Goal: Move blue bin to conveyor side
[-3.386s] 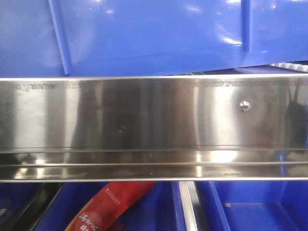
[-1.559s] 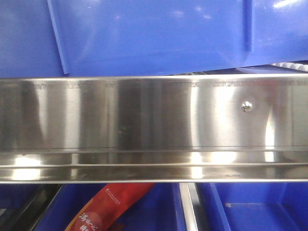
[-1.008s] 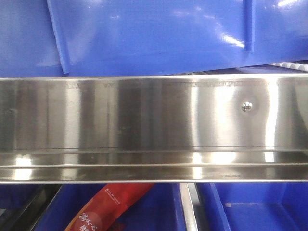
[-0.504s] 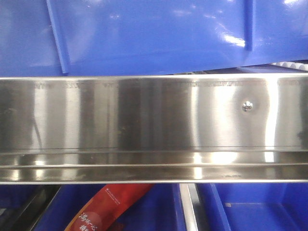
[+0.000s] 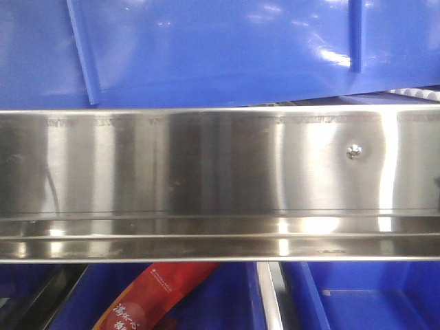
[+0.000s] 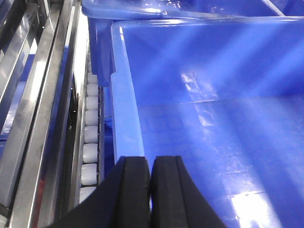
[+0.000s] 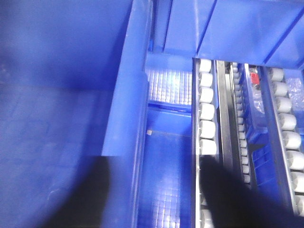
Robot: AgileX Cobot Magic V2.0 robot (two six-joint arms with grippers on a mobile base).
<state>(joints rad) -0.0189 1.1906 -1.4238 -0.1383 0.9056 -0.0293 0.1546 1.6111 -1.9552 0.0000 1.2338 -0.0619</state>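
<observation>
From the front, the big shiny blue plastic bin point(image 5: 220, 48) fills the top of the view. It sits just above a long shiny steel rail point(image 5: 206, 165). The bin's bottom edge slants a little and is higher on the right side of the view. A small round screw point(image 5: 354, 152) is in the rail. Under the rail, a red packet with white writing point(image 5: 158, 295) shows against a lower blue box point(image 5: 371, 295).

In the left wrist view, the left gripper point(image 6: 150, 162) is at the near end of the blue bin's thick rim. Its two black fingers are very close together, with only a thin slit between them. One finger covers the rim and the other is over the inside of the bin. I cannot tell if they pinch anything. A row of small white rollers point(image 6: 90, 137) runs beside the bin, between it and some steel bars point(image 6: 33, 123). Another blue bin point(image 6: 128, 12) stands just behind it.

In the right wrist view, the right gripper point(image 7: 159, 190) is spread wide. Its fingers are dark blurry shapes. One is over the bin's floor and one is over the white rollers. The bin's rim runs down between them. I cannot tell if they touch it.
</observation>
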